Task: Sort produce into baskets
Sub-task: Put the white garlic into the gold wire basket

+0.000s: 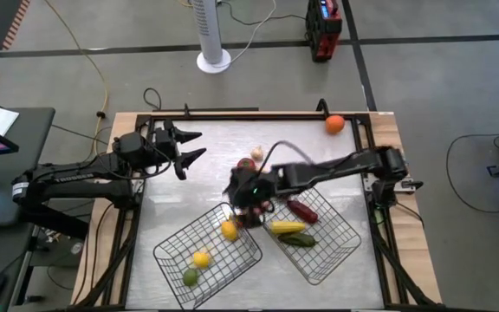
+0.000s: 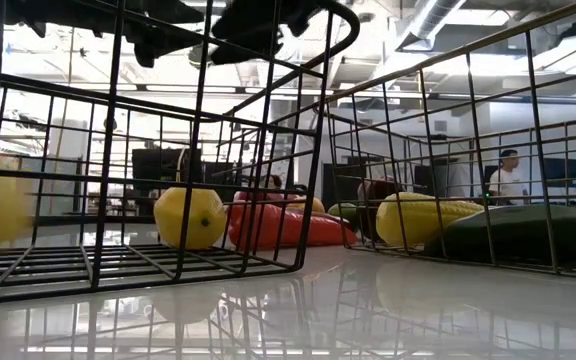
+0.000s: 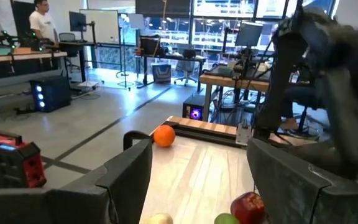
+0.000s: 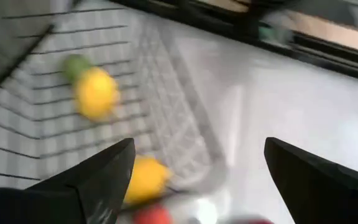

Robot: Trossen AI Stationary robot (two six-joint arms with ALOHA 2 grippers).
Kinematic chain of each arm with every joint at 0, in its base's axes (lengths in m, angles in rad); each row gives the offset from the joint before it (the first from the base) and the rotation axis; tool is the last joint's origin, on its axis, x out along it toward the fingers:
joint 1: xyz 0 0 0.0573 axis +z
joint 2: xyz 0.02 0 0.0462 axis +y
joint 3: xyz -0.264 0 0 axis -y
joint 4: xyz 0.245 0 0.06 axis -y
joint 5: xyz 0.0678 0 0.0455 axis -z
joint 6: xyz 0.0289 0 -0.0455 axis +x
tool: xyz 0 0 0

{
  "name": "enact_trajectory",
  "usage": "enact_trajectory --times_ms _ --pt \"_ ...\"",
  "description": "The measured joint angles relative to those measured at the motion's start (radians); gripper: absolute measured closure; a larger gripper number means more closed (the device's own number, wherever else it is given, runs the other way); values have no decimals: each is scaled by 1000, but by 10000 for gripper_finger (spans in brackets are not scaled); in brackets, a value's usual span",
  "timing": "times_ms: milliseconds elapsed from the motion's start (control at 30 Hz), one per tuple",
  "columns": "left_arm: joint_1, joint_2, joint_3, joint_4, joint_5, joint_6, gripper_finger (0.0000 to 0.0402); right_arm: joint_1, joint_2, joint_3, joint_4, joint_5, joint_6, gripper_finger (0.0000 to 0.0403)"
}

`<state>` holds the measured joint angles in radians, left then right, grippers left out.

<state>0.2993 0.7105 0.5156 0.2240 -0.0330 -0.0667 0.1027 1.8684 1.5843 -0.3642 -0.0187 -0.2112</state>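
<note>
right pincer [image 1: 248, 211]: spread | corn [image 1: 288, 228]: lengthwise across right basket [image 1: 336, 247]

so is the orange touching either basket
Apart. The high view shows the orange alone by the table's far right corner, with bare tabletop between it and both the left basket and the right basket.

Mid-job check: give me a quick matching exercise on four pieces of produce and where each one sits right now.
Things:
1. orange
2. corn
3. lime
4. red apple

Places:
A. left basket
B. open table, mid-back
C. far right corner of table
D. right basket

Pairs: 1-C, 2-D, 3-A, 4-B
</note>
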Motion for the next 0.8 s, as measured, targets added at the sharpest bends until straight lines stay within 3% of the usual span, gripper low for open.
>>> enact_trajectory --times_ms 167,367,533,800 --pt "0 0 0 -13 0 -8 150 -120 -94 -82 -44 14 0 27" --pt "0 0 0 -40 0 -9 150 -317 -165 -341 127 21 67 33" --pt "0 0 0 -35 -8 -4 150 -444 -142 -482 301 24 179 33" --pt "0 12 -1 -29 -34 0 150 -491 -18 -508 421 29 161 33"
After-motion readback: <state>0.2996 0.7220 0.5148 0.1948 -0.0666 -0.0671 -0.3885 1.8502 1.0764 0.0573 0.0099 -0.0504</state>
